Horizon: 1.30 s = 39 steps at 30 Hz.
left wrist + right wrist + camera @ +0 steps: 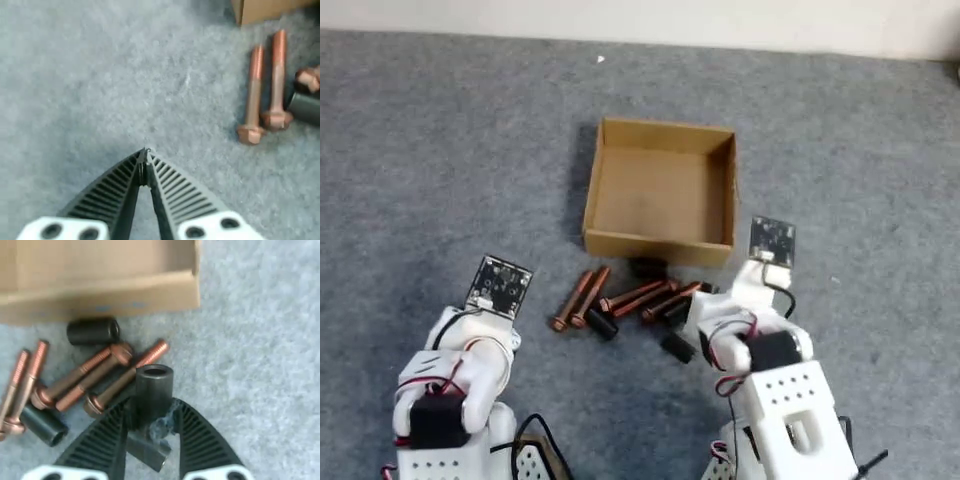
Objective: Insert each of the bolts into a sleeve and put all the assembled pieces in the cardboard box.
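Note:
The open cardboard box [660, 135] stands mid-table with nothing inside. Several copper bolts [635, 297] lie in a loose heap just in front of it, and black sleeves [601, 325] lie among them. My right gripper [150, 412] is shut on one black sleeve [153, 387], held upright just above the heap. Another sleeve [145, 452] lies below, between the fingers [195, 437]. One more sleeve [93, 331] rests against the box wall [100, 297]. My left gripper [145, 156] is shut on nothing and hovers over bare carpet beside two parallel bolts [255, 95].
Grey carpet covers the table, with free room to the left of the left arm [470, 350] and to the right of the right arm [760, 350]. A white wall edge runs along the far side.

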Each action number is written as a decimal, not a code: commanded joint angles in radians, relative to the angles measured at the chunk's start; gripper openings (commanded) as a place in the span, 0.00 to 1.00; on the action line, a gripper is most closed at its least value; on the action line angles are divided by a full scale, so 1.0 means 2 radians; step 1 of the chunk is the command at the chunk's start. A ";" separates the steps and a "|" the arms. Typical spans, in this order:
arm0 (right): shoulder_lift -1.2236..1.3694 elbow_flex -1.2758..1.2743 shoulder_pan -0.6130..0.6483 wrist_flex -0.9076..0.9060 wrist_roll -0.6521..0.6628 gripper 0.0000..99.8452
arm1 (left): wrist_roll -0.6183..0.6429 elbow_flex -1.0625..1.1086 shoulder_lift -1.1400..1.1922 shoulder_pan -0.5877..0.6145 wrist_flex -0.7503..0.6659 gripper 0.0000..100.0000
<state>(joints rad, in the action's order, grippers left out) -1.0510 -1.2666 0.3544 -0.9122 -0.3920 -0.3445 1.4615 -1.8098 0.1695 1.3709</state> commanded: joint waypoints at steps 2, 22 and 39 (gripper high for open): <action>-0.036 -0.001 -0.010 -0.005 0.005 0.00 | -0.011 -0.084 0.002 -0.017 0.003 0.01; -0.040 0.003 -0.195 0.033 -0.038 0.00 | 0.114 -0.287 0.484 -0.287 -0.113 0.20; -0.040 0.019 -0.241 0.033 -0.038 0.00 | 0.115 -0.310 0.700 -0.373 -0.351 0.13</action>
<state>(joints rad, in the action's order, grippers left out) -1.1047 -1.2743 -0.1135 -0.8707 -0.4549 -0.1266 0.9398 -0.4595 -0.5271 0.7173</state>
